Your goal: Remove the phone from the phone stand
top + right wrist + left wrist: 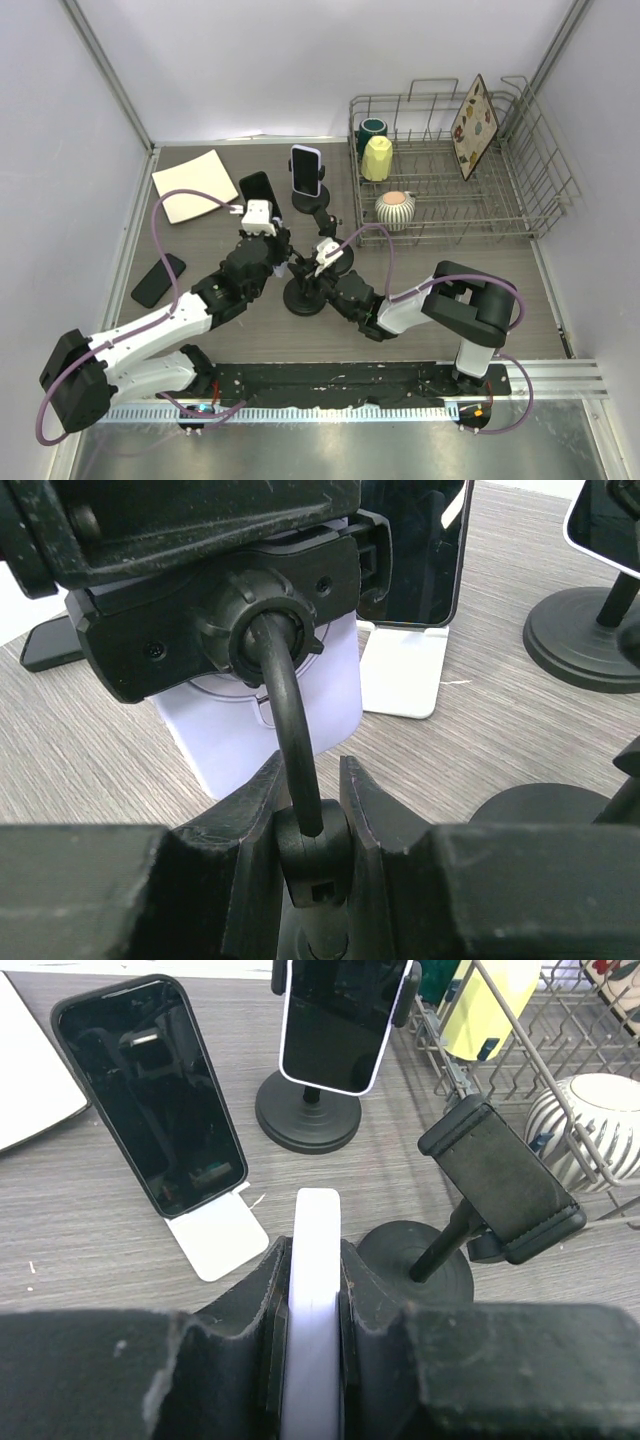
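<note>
The pale lavender-white phone sits upright in the clamp of a black phone stand with a round base, near the middle of the tabletop and a little toward the near edge. The left gripper pinches the phone edge-on, its two black fingers pressed against the phone's flat faces. The right gripper is closed on the stand's curved black stem at the block on its lower end. Toward the far edge stand a black phone leaning on a white angled holder, and a white-cased phone on another black round-based stand. Just beside the held stand, an empty black clamp stand tilts on its own base. A wire dish rack fills the far right corner, holding a yellow cup and a ribbed white bowl. A beige pad lies near the far left corner, and a black phone lies flat by the left edge.
</note>
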`<action>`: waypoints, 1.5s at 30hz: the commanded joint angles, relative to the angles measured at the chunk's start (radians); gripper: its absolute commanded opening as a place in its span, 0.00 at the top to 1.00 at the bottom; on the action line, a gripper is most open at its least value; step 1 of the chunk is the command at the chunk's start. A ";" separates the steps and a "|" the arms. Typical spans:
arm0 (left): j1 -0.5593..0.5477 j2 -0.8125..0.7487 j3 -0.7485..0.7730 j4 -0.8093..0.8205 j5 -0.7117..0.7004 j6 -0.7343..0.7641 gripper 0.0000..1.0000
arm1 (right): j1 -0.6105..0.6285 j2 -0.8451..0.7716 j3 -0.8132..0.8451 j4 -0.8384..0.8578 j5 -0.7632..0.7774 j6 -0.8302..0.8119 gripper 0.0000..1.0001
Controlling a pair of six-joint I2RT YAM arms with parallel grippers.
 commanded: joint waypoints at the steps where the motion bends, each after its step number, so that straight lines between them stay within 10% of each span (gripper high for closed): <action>1: -0.010 -0.010 0.026 -0.044 -0.065 -0.163 1.00 | 0.018 0.024 0.006 -0.043 0.079 0.089 0.99; 24: -0.275 0.087 0.224 -0.598 -0.430 -0.660 1.00 | 0.036 0.024 0.006 -0.126 0.478 0.132 0.99; 45: 0.061 -0.039 0.201 -0.773 -0.322 -0.636 1.00 | 0.036 0.021 -0.001 -0.171 0.592 0.137 0.99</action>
